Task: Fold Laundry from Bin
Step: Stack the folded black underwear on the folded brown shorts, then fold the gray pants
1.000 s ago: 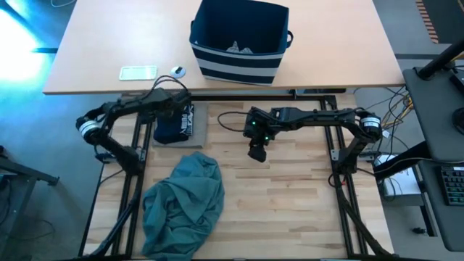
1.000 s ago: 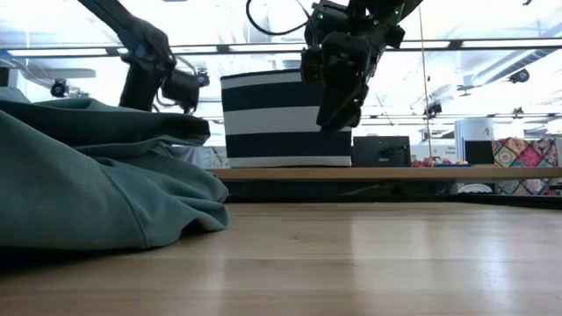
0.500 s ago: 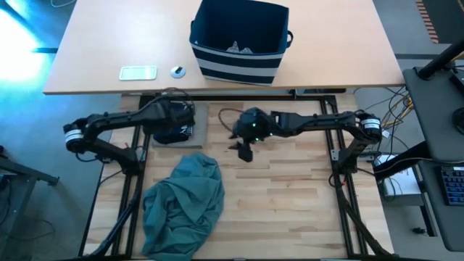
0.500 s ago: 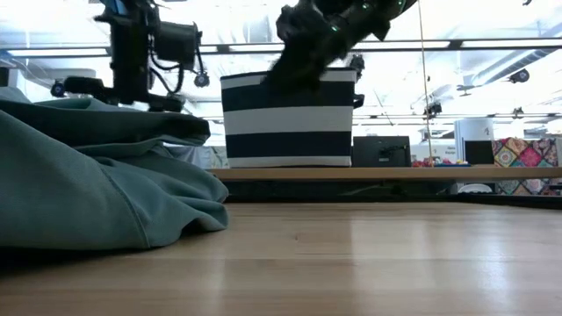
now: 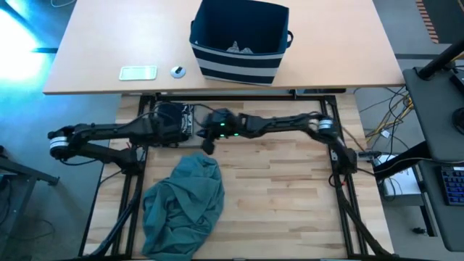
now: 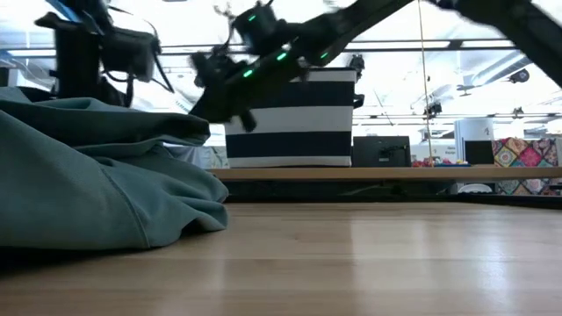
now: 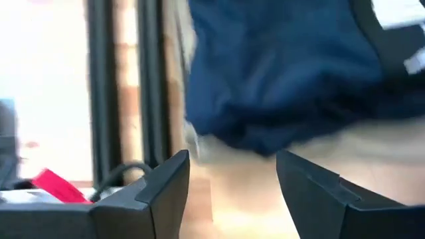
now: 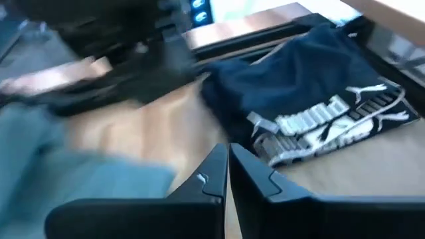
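The navy garment with white lettering lies at the table's far left on a beige piece. My left gripper hovers open just above its edge and touches nothing. My right gripper is shut and hangs in the air between the navy garment and the large teal-green garment, which lies crumpled near the left front. The striped navy bin stands on the far tan table with small grey pieces in it.
A small white flat device and a round object lie on the tan table left of the bin. Dark frame rails run along the table's sides. Bare wood fills the right half.
My right gripper has swept toward the table's left, from mid-table to beside the navy garment, and has tipped from pointing down to nearly level. My left arm has drawn back toward the table's left edge, with its gripper still over the navy garment. The garments have not moved.
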Controlling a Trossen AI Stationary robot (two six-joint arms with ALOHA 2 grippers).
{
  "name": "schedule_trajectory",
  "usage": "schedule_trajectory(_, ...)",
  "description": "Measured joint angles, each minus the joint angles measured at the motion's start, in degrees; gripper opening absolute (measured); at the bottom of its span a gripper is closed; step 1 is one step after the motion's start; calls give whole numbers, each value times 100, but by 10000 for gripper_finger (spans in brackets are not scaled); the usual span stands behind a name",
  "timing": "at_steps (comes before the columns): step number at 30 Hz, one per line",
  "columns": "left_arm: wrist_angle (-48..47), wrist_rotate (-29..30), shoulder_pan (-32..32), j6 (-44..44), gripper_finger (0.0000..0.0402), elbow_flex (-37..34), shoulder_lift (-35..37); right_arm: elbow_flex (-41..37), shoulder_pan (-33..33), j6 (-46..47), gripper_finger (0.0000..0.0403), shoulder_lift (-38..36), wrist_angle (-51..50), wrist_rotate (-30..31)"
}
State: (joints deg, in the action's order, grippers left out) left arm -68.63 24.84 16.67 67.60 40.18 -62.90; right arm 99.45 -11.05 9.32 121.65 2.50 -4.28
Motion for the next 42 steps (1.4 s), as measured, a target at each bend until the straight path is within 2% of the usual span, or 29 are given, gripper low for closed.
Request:
schedule_trajectory(3,10,-311,-116,-250,201,-69,537,789,-1,60,9,722,133,335)
schedule_trajectory(6,23,-337,-166,-620,193,55,1105,1684,2,182,9,1455,157,530)
schedule_trajectory(10,29,-269,-164,-1225,190,268,1754,2875,4,310,9,2388,73,586)
schedule_trajectory(13,-124,20,-147,-1414,190,310,2084,3575,-13,286,9,2987,-41,704)
schedule_trajectory(15,-332,164,-112,-1226,190,260,2196,3356,-34,391,9,3033,133,967)
schedule_trajectory(18,-398,344,-81,-1089,190,113,2269,3179,-99,611,9,3033,-259,1093)
schedule_trajectory(24,-207,599,-75,-1102,190,-33,2236,3160,-102,274,9,2971,-418,597)
schedule_trajectory(30,379,1028,-72,-1220,190,-219,2201,3547,-48,168,14,2630,-477,522)
schedule_trajectory(32,651,784,-87,-1620,190,-217,2242,3526,-59,123,22,2315,-652,530)
schedule_trajectory(35,1179,-58,-241,-2571,190,-37,2403,3528,-77,-38,40,1758,-1475,526)
schedule_trajectory(38,1910,-965,-451,-3430,190,41,2607,3526,-34,-578,63,1173,-2636,335)
schedule_trajectory(42,2742,-2022,-788,-4005,190,-79,2763,3529,184,-1052,100,400,-4543,209)
